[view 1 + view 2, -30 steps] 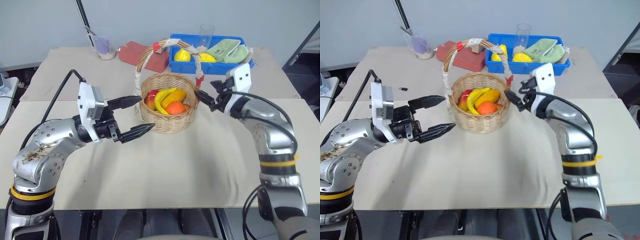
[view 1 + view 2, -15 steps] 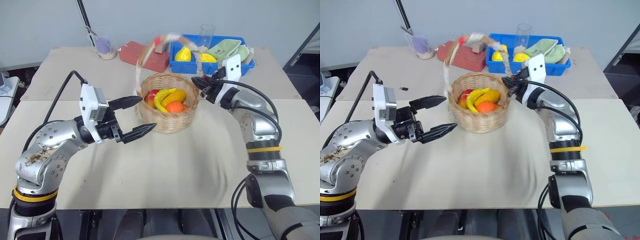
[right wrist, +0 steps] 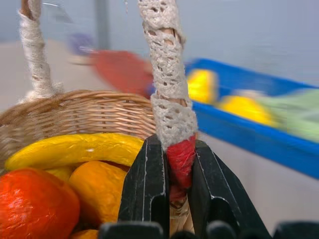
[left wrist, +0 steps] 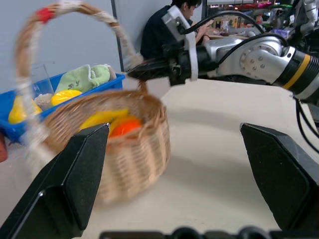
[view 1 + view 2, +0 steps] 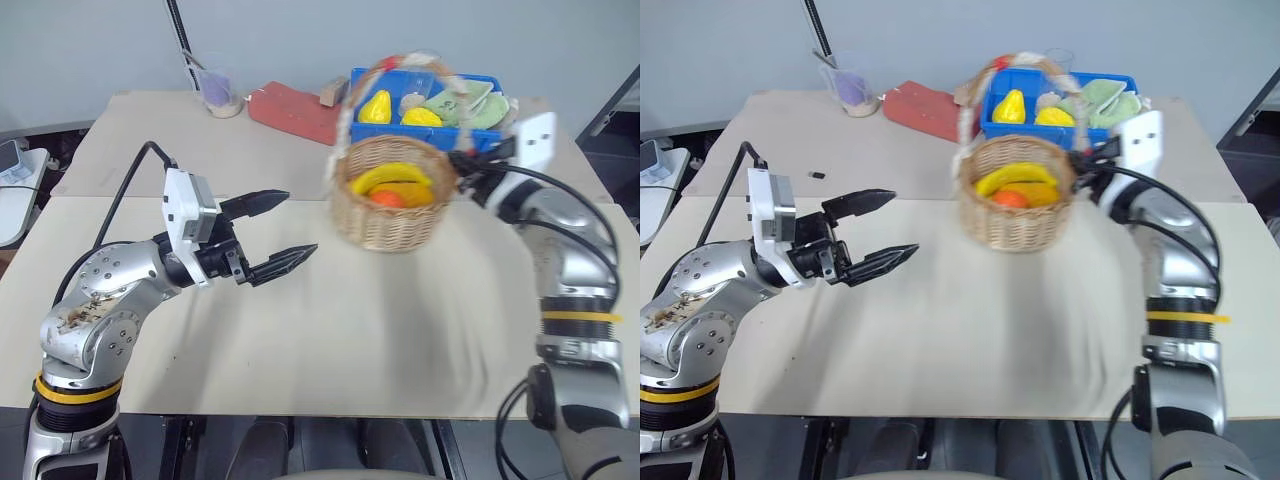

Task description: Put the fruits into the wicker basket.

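I am holding my left pincer (image 5: 283, 231) wide open above the surface (image 5: 300, 340). Right of it, the wicker basket (image 5: 391, 205) is carrying the banana (image 5: 392, 177) and orange (image 5: 385, 198). My right pincer (image 3: 172, 191) is clamping its handle's red-taped base.

tan woven basket (image 5: 388, 210), yellow banana (image 5: 392, 178), blue bin (image 5: 430, 112)

Silver arms, yellow-orange bands, white wrist blocks, black cables, black claw (image 5: 283, 232) fingers.
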{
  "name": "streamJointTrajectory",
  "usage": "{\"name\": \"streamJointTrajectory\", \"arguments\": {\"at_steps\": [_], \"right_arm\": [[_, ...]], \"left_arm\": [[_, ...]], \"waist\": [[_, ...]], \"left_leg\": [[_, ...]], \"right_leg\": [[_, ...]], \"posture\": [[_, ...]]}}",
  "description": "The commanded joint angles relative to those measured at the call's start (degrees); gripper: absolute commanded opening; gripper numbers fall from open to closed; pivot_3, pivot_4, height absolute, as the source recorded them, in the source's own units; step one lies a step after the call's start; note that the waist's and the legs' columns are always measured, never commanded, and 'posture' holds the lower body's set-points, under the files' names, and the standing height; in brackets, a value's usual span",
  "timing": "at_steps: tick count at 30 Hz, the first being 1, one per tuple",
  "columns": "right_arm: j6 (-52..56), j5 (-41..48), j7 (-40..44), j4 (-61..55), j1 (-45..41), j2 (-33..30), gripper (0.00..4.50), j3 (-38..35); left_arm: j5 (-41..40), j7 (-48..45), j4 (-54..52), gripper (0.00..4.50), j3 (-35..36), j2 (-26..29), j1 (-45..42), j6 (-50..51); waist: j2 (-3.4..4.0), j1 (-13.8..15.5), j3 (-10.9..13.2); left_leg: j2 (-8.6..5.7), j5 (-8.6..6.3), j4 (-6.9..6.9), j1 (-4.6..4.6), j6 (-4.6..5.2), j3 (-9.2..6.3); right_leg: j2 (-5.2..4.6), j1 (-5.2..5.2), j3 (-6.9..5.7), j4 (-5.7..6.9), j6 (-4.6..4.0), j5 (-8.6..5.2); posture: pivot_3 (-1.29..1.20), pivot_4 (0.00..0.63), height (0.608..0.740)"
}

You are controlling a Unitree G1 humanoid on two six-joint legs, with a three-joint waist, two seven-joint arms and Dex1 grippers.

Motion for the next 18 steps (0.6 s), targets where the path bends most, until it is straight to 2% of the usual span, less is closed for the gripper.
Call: {"name": "streamJointTrajectory", "arguments": {"at_steps": [1,7,9,18], "right_arm": [[-2.6,-0.2,-2.6,-2.1,1.1,-2.3,0.15,-4.4],[-0.9,0.5,-4.7,-3.9,4.2,-1.1,0.15,-5.3],[-0.8,0.7,-5.9,-4.4,4.7,-0.8,1.19,-6.2],[2.7,3.8,-5.2,-11.0,9.8,-1.9,4.32,-8.5]], "left_arm": [[0.6,-0.7,0.1,4.50,-0.7,-0.5,-1.7,-1.9],[2.0,-1.8,2.3,4.50,-2.2,-1.4,-3.2,-3.1],[2.3,-2.1,2.5,4.50,-2.5,-1.5,-3.3,-3.3],[3.2,0.4,2.3,4.50,-0.7,-1.7,0.3,-3.0]], "waist": [[0.00,0.0,0.0],[0.02,-1.2,0.0],[0.02,-1.4,0.0],[0.02,-1.2,0.0]], "left_leg": [[0.00,0.00,0.00,0.00,0.00,0.00],[0.04,0.00,0.00,0.06,0.00,0.05],[0.04,0.00,0.00,0.06,0.00,0.05],[0.03,0.00,0.00,0.04,0.00,0.05]], "right_leg": [[0.01,0.00,0.00,0.00,0.00,0.00],[0.06,0.04,0.06,0.04,0.00,0.00],[0.05,0.03,0.07,0.03,0.00,0.00],[0.02,0.05,0.07,0.00,0.00,0.00]], "posture": [[0.00,0.150,0.711],[0.00,0.150,0.711],[0.00,0.150,0.711],[0.00,0.150,0.711]]}}
